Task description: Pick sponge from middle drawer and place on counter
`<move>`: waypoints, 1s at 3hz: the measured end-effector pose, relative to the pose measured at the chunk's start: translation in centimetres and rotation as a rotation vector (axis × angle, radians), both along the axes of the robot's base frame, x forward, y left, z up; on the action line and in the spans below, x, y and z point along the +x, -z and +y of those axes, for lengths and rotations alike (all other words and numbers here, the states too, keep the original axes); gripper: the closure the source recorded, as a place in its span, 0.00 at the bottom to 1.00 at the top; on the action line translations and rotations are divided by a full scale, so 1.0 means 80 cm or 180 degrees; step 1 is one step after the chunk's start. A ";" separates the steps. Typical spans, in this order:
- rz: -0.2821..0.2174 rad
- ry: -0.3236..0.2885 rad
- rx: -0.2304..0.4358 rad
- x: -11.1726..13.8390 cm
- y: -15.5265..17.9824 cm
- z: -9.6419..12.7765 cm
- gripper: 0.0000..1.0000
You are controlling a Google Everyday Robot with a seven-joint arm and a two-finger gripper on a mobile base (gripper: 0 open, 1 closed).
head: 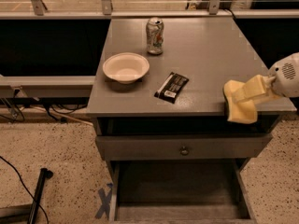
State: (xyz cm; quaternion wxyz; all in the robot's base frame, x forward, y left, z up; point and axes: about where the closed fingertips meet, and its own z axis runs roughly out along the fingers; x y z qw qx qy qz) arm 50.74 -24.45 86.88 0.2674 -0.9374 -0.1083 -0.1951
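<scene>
At the right edge of the frame the gripper [244, 94] appears clamped on the sponge [241, 110], which droops over the front right edge of the counter [205, 50]. Left of it on the counter lie a dark packet [171, 87], a white bowl [126, 67] and a can [154, 35]. Along the bottom of the frame the middle drawer [177, 185] stands pulled out.

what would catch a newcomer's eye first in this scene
The pale yellow sponge, gripped by the tool at the front right edge of the counter, stands out first. Next come the white bowl, soda can and black packet on the counter, with the middle drawer pulled open below.
</scene>
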 end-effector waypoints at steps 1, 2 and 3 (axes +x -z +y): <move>-0.0126 0.0177 -0.0194 0.032 -0.008 0.000 1.00; -0.0256 0.0352 -0.0320 0.064 -0.013 -0.003 1.00; -0.0326 0.0555 -0.0331 0.101 -0.012 -0.011 1.00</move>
